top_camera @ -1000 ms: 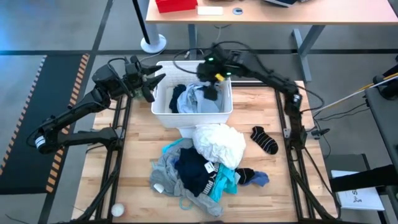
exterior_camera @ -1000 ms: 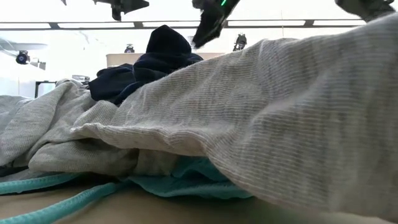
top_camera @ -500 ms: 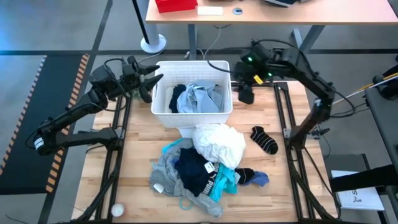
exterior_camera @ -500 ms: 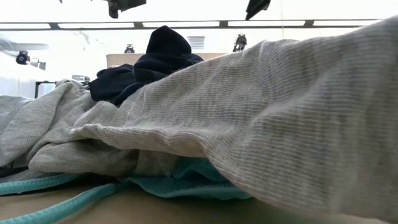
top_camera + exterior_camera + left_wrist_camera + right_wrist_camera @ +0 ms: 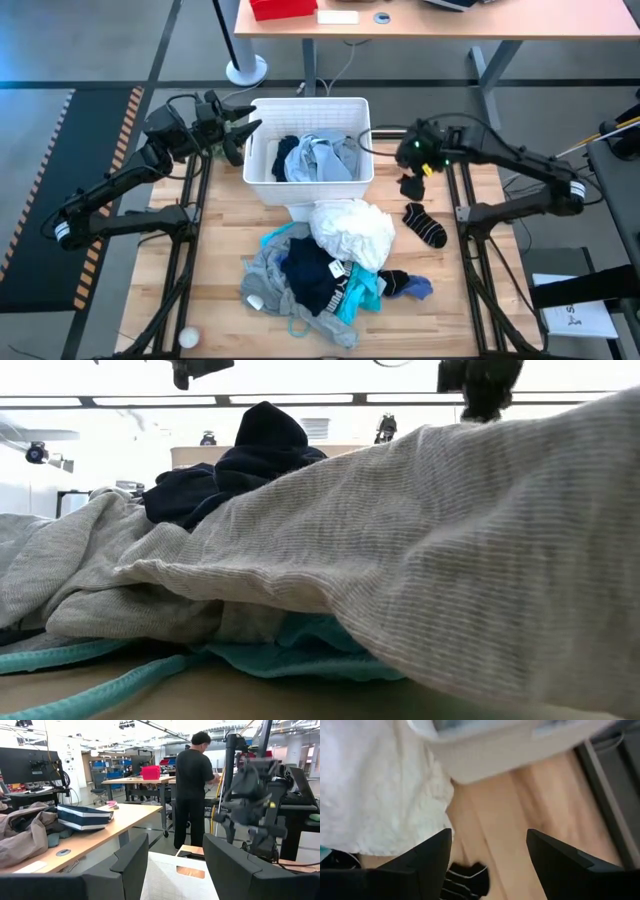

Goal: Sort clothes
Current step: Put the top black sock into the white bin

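Black sock (image 5: 465, 879) cut off, blurred

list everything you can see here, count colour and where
bin: one, white, far middle of the table, holding grey and blue clothes
white garment: one, bunched, just in front of the bin
clothes pile: dark navy top, grey and teal pieces, near middle of the table
striped sock: one, black, right of the white garment
socks: black and blue, at the pile's right edge
small ball: one, pale, near left corner
red box: one, on the desk beyond the table
person: one, in dark clothes, standing at a desk in the room
left gripper: open, empty, beside the bin's left wall
right gripper: open, empty, above the striped sock
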`<action>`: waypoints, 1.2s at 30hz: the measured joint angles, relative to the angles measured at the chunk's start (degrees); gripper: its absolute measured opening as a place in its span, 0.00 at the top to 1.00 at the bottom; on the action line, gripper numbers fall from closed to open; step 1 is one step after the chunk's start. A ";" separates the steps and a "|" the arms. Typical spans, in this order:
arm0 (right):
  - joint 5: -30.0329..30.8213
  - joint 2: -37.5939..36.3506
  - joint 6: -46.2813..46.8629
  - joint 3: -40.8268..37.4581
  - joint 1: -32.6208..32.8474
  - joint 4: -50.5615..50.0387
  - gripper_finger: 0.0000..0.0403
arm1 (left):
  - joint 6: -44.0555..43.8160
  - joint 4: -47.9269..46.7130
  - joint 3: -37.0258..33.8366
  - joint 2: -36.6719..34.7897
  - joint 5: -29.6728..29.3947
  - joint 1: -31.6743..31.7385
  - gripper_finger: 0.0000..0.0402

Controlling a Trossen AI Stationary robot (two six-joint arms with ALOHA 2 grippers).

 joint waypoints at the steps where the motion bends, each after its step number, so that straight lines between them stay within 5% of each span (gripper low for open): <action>1: 0.00 -1.05 1.12 -2.75 0.00 1.02 0.38 | 0.00 0.00 0.00 -0.01 0.00 0.00 0.56; 15: 0.03 -4.34 8.82 -28.81 0.00 11.33 0.31 | 0.00 0.04 0.00 0.00 0.02 0.00 0.56; 36: 4.58 8.42 11.27 -28.89 -0.02 11.62 0.31 | 0.63 -0.48 0.00 -0.12 0.02 0.00 0.56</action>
